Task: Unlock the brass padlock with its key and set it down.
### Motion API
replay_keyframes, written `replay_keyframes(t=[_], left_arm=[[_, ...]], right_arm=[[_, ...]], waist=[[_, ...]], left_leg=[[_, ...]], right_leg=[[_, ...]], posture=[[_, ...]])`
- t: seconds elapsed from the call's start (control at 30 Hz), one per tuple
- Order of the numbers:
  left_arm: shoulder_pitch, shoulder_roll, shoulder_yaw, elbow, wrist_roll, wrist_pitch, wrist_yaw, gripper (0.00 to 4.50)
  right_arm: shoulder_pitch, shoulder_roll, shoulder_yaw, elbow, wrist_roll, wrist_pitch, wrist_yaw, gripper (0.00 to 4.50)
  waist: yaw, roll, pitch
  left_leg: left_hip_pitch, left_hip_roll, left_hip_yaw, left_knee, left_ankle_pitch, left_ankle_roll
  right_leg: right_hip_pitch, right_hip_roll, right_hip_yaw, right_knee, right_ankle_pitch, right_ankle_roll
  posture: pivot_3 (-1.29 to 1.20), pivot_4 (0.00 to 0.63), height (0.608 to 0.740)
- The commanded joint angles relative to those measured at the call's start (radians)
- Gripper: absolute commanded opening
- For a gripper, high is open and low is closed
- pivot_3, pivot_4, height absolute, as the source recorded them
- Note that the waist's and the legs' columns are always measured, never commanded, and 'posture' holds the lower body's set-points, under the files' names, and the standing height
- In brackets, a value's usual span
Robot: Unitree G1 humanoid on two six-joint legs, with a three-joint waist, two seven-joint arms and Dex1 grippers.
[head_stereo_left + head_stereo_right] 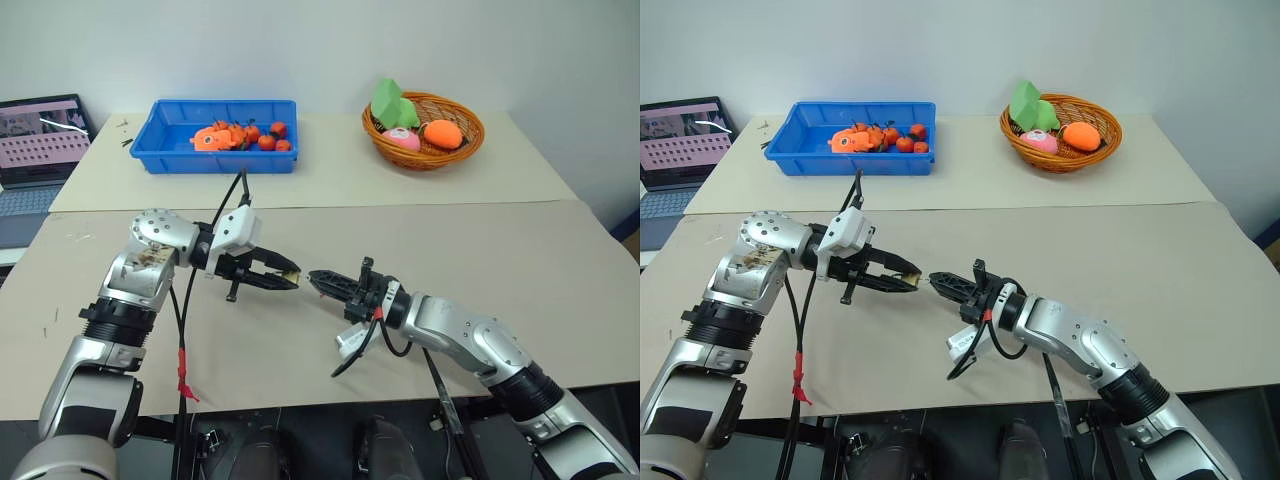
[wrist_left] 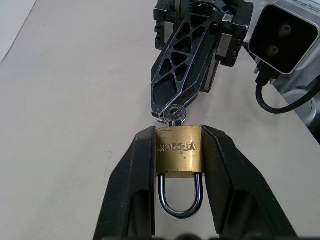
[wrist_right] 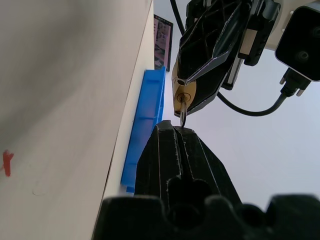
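Status: key inserted, lock not yet shown open.

The left pincer (image 2: 177, 165) is clamped on the brass padlock (image 2: 178, 155), one black finger on each side face of the brass body. The lock is held in the air above the counter (image 1: 450, 240), between the two arms and clear of the surface. Its silvery shackle (image 2: 181, 197) lies back between the fingers, and in the left wrist view both legs appear seated in the body, so I judge it still locked.

The right pincer (image 3: 179, 127) is fully closed, its tips at the head of the key (image 3: 183, 114). The right wrist view shows the key's blade entering the keyhole in the bottom face of the lock. The left wrist view shows the key's round head (image 2: 175, 114) sitting just proud of that face, at the tip of the right pincer's fingers.

Done, as far as the views show: lock picked up and held steady, key fetched, aligned and inserted.

Left to do, in my judgement: turn the key, confirm the shackle springs free, then lower the lock to the counter and release it. Whether the key has begun to turn cannot be told.

Risk noted: a grip on the small key head would be slight and could slip under twist.
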Motion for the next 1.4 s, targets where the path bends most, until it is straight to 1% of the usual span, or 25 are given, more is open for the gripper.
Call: replay_keyframes(t=[0.03,0.1,0.13,0.67,1.4], left_arm=[[-0.025,0.002,0.019,-0.004,-0.004,-0.014,0.01,0.83],[-0.025,0.002,0.019,-0.003,-0.004,-0.014,0.01,0.83],[-0.025,0.002,0.019,-0.004,-0.004,-0.013,0.01,0.83],[-0.023,0.001,0.018,-0.01,-0.007,-0.012,0.017,0.83],[-0.024,-0.001,0.018,-0.014,-0.01,-0.009,0.022,0.83]], right_arm=[[-0.023,0.008,-0.031,-0.024,0.005,-0.008,-0.013,0.61],[-0.024,0.009,-0.032,-0.023,-0.001,-0.007,-0.014,1.34],[-0.025,0.01,-0.033,-0.022,-0.002,-0.006,-0.014,1.57],[-0.035,0.027,-0.035,-0.058,-0.02,-0.009,0.002,1.57],[-0.006,0.01,-0.036,-0.076,-0.011,-0.021,0.018,1.57]], waist=[[0.0,0.0,0.0],[0.0,0.0,0.0],[0.0,0.0,0.0],[-0.001,0.0,0.0],[-0.001,0.0,0.0]], left_leg=[[0.0,0.0,0.0,0.0,0.0,0.0],[0.0,0.0,0.0,0.0,0.0,0.0],[0.0,0.0,0.0,0.0,0.0,0.0],[0.0,0.0,0.0,0.0,0.0,0.0],[0.0,0.0,0.0,0.0,0.0,0.0]], right_leg=[[0.0,0.0,0.0,0.0,0.0,0.0],[0.0,0.0,0.0,0.0,0.0,0.0],[0.0,0.0,0.0,0.0,0.0,0.0],[0.0,0.0,0.0,0.0,0.0,0.0],[0.0,0.0,0.0,0.0,0.0,0.0]], posture=[[0.0,0.15,0.676],[0.0,0.15,0.676],[0.0,0.15,0.676],[0.0,0.15,0.676],[0.0,0.15,0.676]])
